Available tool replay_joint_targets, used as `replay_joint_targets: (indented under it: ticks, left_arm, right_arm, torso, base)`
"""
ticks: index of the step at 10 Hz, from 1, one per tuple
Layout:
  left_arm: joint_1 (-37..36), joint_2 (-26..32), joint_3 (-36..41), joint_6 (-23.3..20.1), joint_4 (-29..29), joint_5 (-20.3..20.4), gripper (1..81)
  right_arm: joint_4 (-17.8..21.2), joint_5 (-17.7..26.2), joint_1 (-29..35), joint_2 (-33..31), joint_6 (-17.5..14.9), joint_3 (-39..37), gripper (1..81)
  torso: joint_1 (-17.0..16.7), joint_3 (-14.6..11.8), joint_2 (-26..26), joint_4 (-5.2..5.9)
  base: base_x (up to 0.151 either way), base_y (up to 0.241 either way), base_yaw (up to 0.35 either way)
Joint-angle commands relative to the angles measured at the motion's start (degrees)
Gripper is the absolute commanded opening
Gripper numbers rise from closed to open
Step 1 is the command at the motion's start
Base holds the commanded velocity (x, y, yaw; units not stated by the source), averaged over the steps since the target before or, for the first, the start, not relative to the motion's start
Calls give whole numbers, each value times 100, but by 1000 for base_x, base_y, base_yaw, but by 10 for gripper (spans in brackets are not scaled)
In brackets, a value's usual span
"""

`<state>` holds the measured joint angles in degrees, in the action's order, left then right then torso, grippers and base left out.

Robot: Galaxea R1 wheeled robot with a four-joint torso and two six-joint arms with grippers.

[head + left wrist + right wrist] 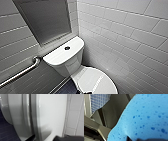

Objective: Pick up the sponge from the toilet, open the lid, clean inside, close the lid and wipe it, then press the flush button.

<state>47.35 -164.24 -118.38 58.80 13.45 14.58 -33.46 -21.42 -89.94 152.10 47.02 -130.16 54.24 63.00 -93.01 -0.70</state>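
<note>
Right claw point(137, 139) seemingly grips the sponge point(144, 116); wall grab bar point(18, 73) beside the toilet point(62, 57).

Bright blue sponge point(144, 117) v. close to cam, surface pitted w/ small darker pores, one rounded edge visible. Behind sponge: grey angled panels point(112, 110) w/ dark seams, blurred. Further behind sponge, a grid surface point(99, 100), fine blue-white squares. Small dark shape point(144, 139) touching sponge edge, can't ID.
</note>
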Motion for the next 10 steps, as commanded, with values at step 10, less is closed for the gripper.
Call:
replay_joint_targets:
  ticks: [10]
  left_arm:
    - [-1003,945,2240,281,299,1310,811]
  right_arm:
    - [-81,243,-73,59,18,-228,10]
  torso:
    - [2,0,2,0]
  base:
    - [0,0,0]
